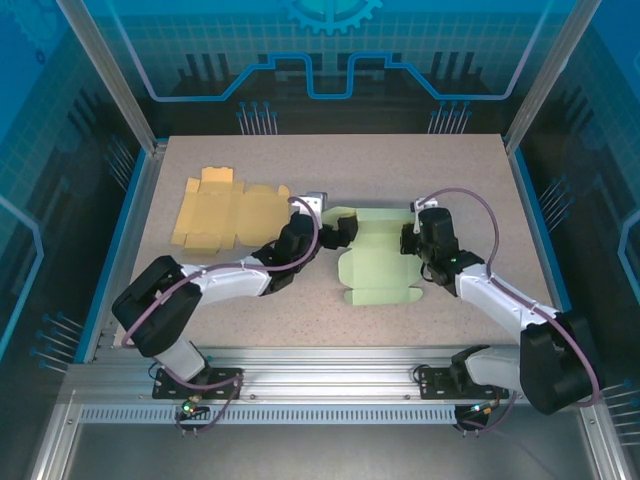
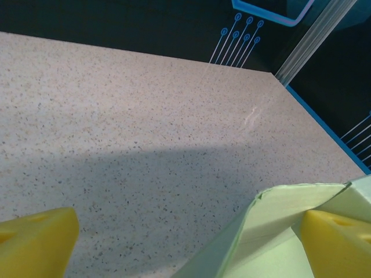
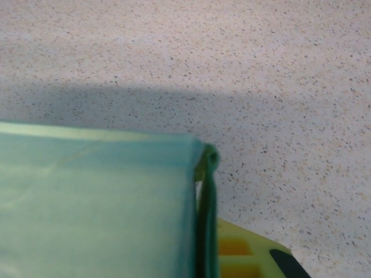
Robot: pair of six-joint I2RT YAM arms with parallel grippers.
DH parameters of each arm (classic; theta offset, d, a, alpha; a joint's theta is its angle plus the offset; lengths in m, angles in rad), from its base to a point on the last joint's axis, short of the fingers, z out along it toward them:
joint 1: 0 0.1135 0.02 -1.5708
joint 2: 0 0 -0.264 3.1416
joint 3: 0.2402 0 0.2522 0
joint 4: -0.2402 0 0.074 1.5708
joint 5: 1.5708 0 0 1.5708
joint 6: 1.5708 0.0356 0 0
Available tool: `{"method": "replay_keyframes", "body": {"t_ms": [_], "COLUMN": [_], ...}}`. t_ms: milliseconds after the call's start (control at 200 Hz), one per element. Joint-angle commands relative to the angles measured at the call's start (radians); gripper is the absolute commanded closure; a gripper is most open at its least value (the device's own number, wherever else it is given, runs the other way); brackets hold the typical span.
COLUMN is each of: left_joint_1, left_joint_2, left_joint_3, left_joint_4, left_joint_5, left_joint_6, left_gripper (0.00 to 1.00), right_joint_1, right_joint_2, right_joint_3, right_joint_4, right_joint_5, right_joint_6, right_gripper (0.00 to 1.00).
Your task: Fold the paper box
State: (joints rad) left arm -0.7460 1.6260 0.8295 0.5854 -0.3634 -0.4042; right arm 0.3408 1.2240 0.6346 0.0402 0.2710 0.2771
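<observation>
box [image 1: 378,265] edge in right hand [image 1: 412,241]

The green paper box [image 1: 378,262] fills the middle of the bench [image 1: 480,170] between my two arms. Its raised flap [image 2: 272,214] stands inside my left gripper [image 1: 343,232], close against the right finger, and the wide gap toward the left finger is bare bench. Ahead of that gripper the surface runs free to the far edge. A flat yellow cardboard sheet [image 1: 225,208] occupies the far left. My right gripper [image 1: 410,240], pinched on the box's right edge, has open bench to its right and beyond.
</observation>
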Motion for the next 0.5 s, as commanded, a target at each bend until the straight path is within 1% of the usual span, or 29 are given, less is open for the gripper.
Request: {"method": "replay_keyframes", "body": {"t_ms": [0,85,175,345,410,495], "left_joint_1": [-0.002,-0.002,-0.001,-0.001,-0.002,-0.002], "left_joint_2": [0.001,-0.049,-0.125,-0.270,-0.309,-0.334], "left_joint_3": [-0.021,-0.098,-0.188,-0.305,-0.335,-0.364], "left_joint_4": [0.088,0.142,0.175,0.081,0.045,0.012], "left_joint_5": [0.014,0.006,-0.013,-0.042,-0.040,-0.008], "left_joint_6": [-0.045,-0.051,-0.063,-0.150,-0.182,-0.232], "left_gripper": [0.01,0.01,0.01,0.01,0.01,0.01], "right_joint_1": [0.009,0.009,0.009,0.009,0.009,0.009], "right_joint_2": [-0.022,-0.036,-0.049,-0.057,-0.061,-0.069], "right_joint_3": [-0.019,-0.027,-0.041,-0.050,-0.053,-0.060], "right_joint_4": [0.041,0.038,0.051,0.059,0.059,0.063], "right_joint_5": [-0.007,0.028,0.033,0.035,0.037,0.037], "right_joint_6": [0.013,0.029,0.031,0.036,0.037,0.037], "right_gripper": [1.00,1.00,1.00,1.00,1.00,1.00]}}
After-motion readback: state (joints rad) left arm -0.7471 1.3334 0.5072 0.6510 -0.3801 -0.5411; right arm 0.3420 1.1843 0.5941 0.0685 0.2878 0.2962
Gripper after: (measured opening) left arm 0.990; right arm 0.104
